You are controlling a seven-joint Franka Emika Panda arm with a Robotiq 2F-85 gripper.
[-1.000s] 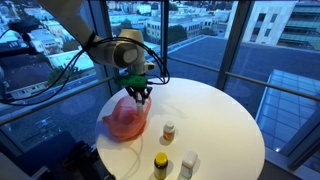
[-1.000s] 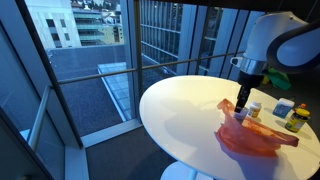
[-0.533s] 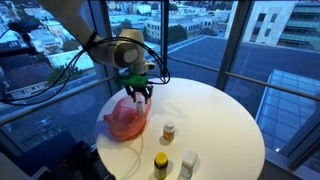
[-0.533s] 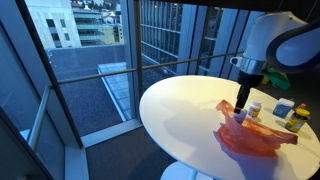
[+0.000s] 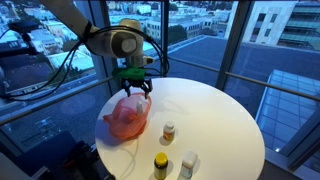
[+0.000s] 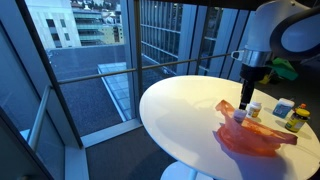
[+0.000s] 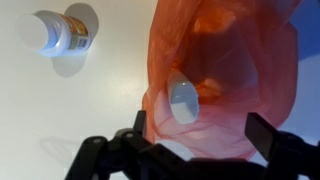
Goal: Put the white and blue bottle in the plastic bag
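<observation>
Wrist view | jaws spread, empty | white bottle (image 7: pixel 183 98) lies inside orange bag (image 7: pixel 236 58)

Reads as a high-rise office or lab space. Evidence: floor-to-ceiling glass wall (image 6: pixel 165 40) with dark metal mullions, visible in both exterior views. City buildings (image 5: pixel 285 25) and a flat rooftop (image 6: pixel 90 65) sit outside and below eye level, so this is an upper floor. The furniture is a plain round white table (image 5: pixel 220 110), meeting-room type, set right against the glass. A robot arm (image 5: pixel 70 15) is rigged beside it, with loose black cables (image 5: pixel 62 66) strung along the window side. That makes it a test setup in a commercial building.
</observation>
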